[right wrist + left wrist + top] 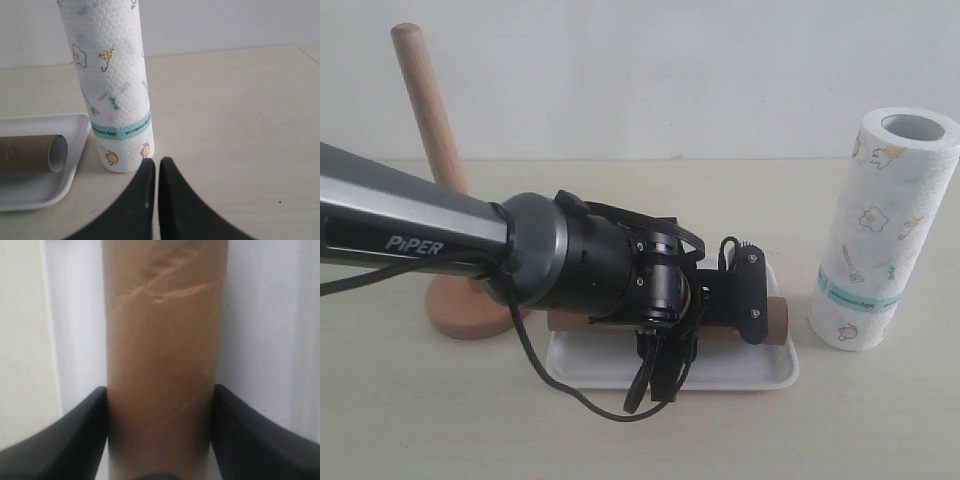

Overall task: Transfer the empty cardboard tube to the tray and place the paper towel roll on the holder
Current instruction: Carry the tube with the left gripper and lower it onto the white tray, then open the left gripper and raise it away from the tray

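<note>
A pale beige surface point(880, 420) spreads across the whole scene and meets a plain white wall point(670, 70) behind.

cardboard tube point(777, 318) in tray point(740, 373), paper towel roll point(882, 230) upright beside

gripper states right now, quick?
Left gripper: closed on the cardboard tube, which lies in the tray.
Right gripper: closed, holding nothing.
</note>
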Controlling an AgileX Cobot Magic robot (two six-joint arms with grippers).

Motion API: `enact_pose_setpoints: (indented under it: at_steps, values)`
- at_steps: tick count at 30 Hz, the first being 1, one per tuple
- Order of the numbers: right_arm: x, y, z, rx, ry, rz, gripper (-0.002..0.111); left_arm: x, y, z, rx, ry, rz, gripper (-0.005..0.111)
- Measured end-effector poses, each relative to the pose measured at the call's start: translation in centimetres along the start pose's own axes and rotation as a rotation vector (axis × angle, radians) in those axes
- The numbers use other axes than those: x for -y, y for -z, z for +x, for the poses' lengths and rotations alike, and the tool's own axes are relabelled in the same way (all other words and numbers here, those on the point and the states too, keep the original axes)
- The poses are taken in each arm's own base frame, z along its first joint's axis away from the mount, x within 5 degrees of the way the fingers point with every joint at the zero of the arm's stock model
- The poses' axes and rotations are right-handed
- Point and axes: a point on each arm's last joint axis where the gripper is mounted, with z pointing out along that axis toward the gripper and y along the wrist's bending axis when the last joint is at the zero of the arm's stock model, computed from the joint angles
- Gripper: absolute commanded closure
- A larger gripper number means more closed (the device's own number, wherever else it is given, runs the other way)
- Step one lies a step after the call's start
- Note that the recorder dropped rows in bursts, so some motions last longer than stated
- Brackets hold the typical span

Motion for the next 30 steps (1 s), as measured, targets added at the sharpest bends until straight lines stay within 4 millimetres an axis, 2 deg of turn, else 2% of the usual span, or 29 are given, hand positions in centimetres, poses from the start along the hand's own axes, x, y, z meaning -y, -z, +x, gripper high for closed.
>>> enact_pose_setpoints:
  at_steps: [3, 10, 13, 18, 24, 30]
  values:
    - [0.00, 0.00, 0.00, 0.000, 0.000, 0.000, 0.106, 0.00, 0.00, 0.00, 0.000, 0.000, 0.000, 0.098]
    - [0.00, 0.00, 0.00, 0.000, 0.000, 0.000, 0.106, 0.00, 0.00, -0.04, 0.005, 0.000, 0.000, 0.059]
    - [0.00, 0.00, 0.00, 0.000, 0.000, 0.000, 0.106, 0.00, 0.00, -0.04, 0.005, 0.000, 0.000, 0.054]
    - [0.00, 0.00, 0.00, 0.000, 0.000, 0.000, 0.106, 0.00, 0.00, -0.03, 0.003, 0.000, 0.000, 0.053]
    - [0.00, 0.00, 0.00, 0.000, 0.000, 0.000, 0.106, 0.00, 0.00, 0.04, -0.004, 0.000, 0.000, 0.034]
    - [0.00, 0.00, 0.00, 0.000, 0.000, 0.000, 0.106, 0.01, 0.00, 0.27, -0.030, 0.000, 0.001, 0.033]
